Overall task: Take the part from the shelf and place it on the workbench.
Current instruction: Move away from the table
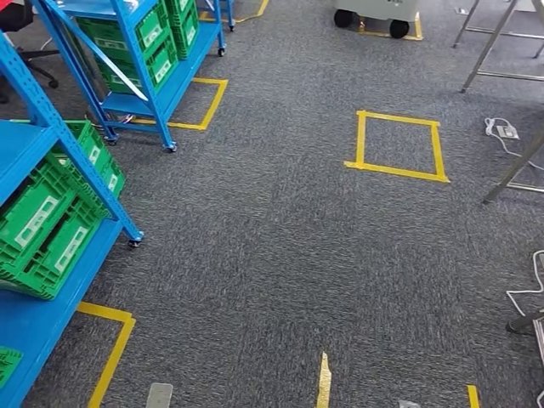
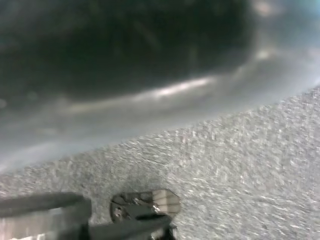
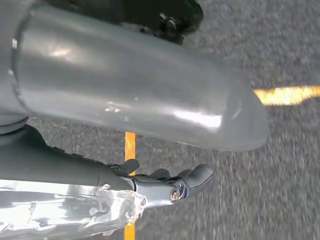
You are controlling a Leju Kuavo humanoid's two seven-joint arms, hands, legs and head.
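Observation:
A blue shelf (image 1: 29, 153) stands at the near left, with green crates (image 1: 48, 229) on its lower level. What lies inside the crates is hidden. A second blue shelf (image 1: 144, 64) with more green crates (image 1: 161, 34) stands farther back on the left. My right hand (image 3: 166, 182) hangs over the grey carpet with its fingers stretched out and nothing in them. My left hand (image 2: 145, 212) shows blurred above the carpet, fingers extended, and I see nothing in it.
A yellow tape square (image 1: 398, 144) marks the carpet ahead on the right, and more tape outlines (image 1: 112, 348) lie by the shelves. Metal table legs (image 1: 510, 174) and white cables (image 1: 523, 285) line the right side. A wheeled unit (image 1: 372, 15) stands at the back.

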